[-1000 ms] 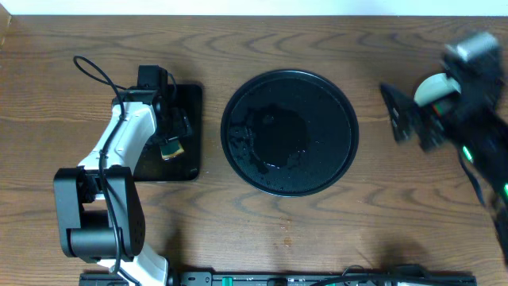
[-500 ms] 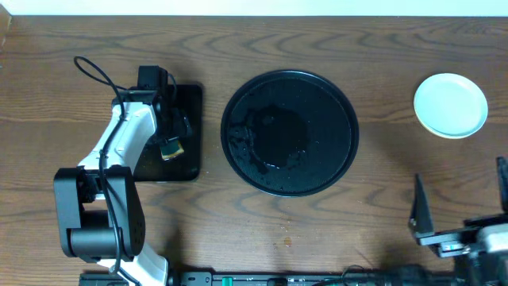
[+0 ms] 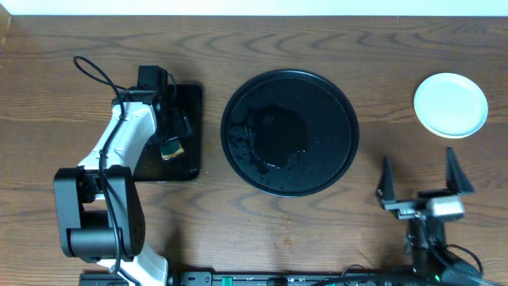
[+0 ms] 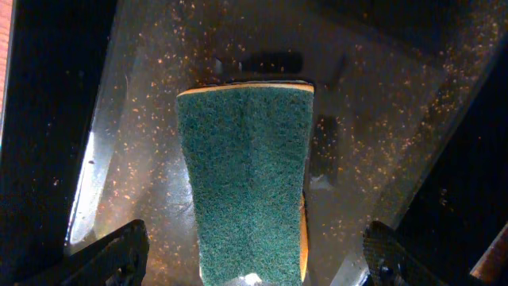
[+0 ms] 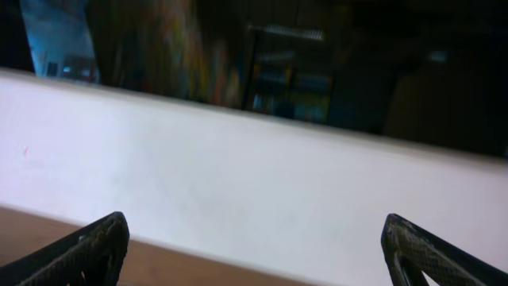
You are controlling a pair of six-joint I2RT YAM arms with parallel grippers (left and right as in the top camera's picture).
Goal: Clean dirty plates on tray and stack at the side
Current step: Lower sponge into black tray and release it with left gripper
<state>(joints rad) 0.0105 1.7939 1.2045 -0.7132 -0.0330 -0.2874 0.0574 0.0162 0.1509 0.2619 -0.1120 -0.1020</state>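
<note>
**PLATE OFF TRAY, BOTH END EFFECTORS WIDE**

Overhead: the round black tray [image 3: 317, 103] sits mid-worktop [image 3: 381, 48]. It's glossy, w/ wet patches near its centre.

Clock positions below take the tray as centre.

**Plate:** One pale plate [image 3: 450, 104] lies at 2 o'clock on bare wood. It's well apart from the tray rim and near the worktop's right edge. From above I can't tell if more plates lie under it.

**R side:** R end effector [image 3: 418, 163] is at 4 o'clock, below the plate and to the right of the tray. It's over bare wood w/ tips aimed to 12. Its fingers [image 3: 386, 179] stand spread wide, only wood showing btwn them. R wrist view agrees:
- two dark fingertips at the bottom corners
- white wall [image 5: 238, 183] across the middle
- a strip of wood at bottom left

**L side:** L end effector [image 4: 254, 238] is at 9 o'clock, over a small tray [image 3: 190, 103]. The small tray is rectangular and black, near the round one but not touching it. The white L arm [image 3: 127, 135] reaches up to it from approx 7 o'clock.

L wrist view: a green sponge [image 4: 246, 206] w/ a yellow layer at its edge lies flat on the small tray's wet, speckled floor. Its long axis runs 12 to 6. The L fingers are wide too, one on each side of the sponge. There's a gap on both sides, so they're not touching it.
</note>
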